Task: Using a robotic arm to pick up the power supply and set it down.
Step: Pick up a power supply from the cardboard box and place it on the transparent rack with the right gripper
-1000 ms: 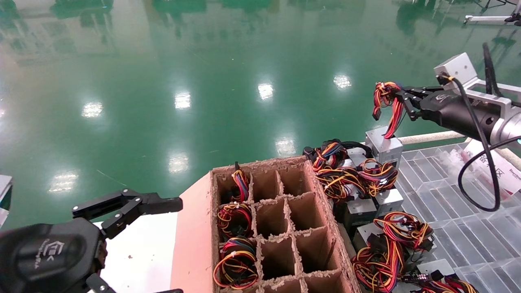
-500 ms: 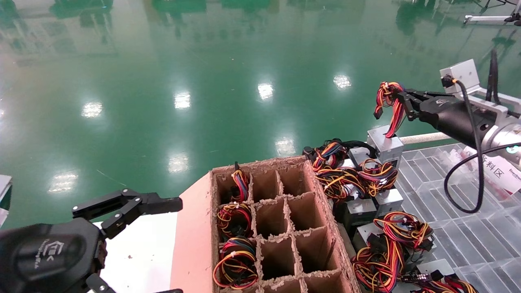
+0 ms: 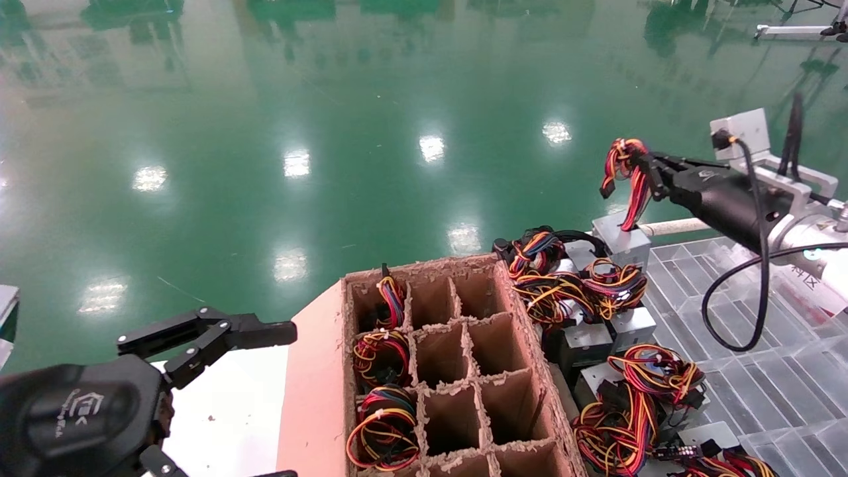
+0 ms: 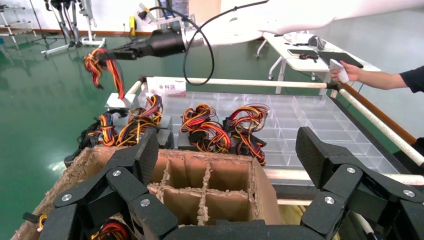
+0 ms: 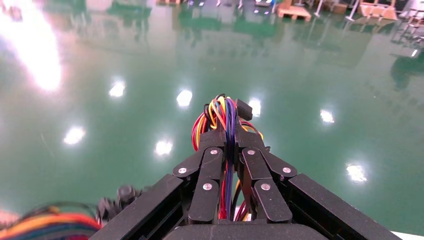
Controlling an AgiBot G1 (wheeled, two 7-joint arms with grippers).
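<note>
My black two-finger right gripper (image 3: 646, 173) pinches the red-orange wire bundle (image 3: 624, 177) of the small silver-grey metal power supply (image 3: 621, 239), which hangs above the wire-tangled pile; its underside is hidden. My left gripper (image 3: 218, 334) idles, fingers spread, beside the brown cardboard divider box (image 3: 457, 371).
</note>
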